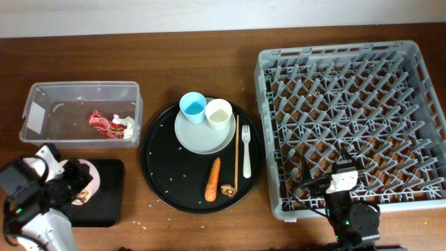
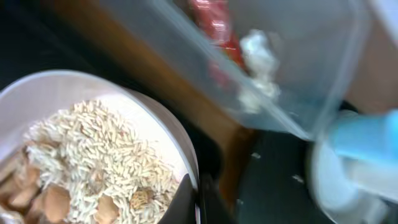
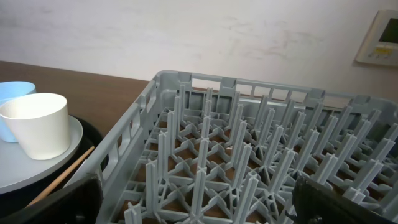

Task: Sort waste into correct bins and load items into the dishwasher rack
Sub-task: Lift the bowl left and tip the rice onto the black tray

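Observation:
My left gripper point(image 1: 70, 187) is shut on the rim of the small white-pinkish bowl point(image 1: 83, 180) and holds it over the shallow black tray point(image 1: 108, 206). In the left wrist view its finger point(image 2: 196, 199) pinches the bowl's rim point(image 2: 124, 93); rice scraps point(image 2: 93, 155) and brown bits fill the bowl. The clear tub point(image 1: 80, 86) holds the red wrapper point(image 1: 100, 122) and white tissue point(image 1: 125, 125). The plate point(image 1: 198, 136), blue cup point(image 1: 193, 107), cream cup point(image 1: 218, 113), fork point(image 1: 246, 146), carrot point(image 1: 213, 179) and brown lump point(image 1: 228, 189) lie on the round tray. My right gripper point(image 1: 333, 169) is open over the front edge of the rack point(image 1: 348, 104).
The large round black tray point(image 1: 164, 178) sits mid-table with a thin wooden stick point(image 1: 236, 150) beside the fork. Rice grains are scattered on it and on the wood. The right wrist view shows my open gripper point(image 3: 199, 205), the rack's pegs point(image 3: 205, 81) and the cream cup point(image 3: 40, 124).

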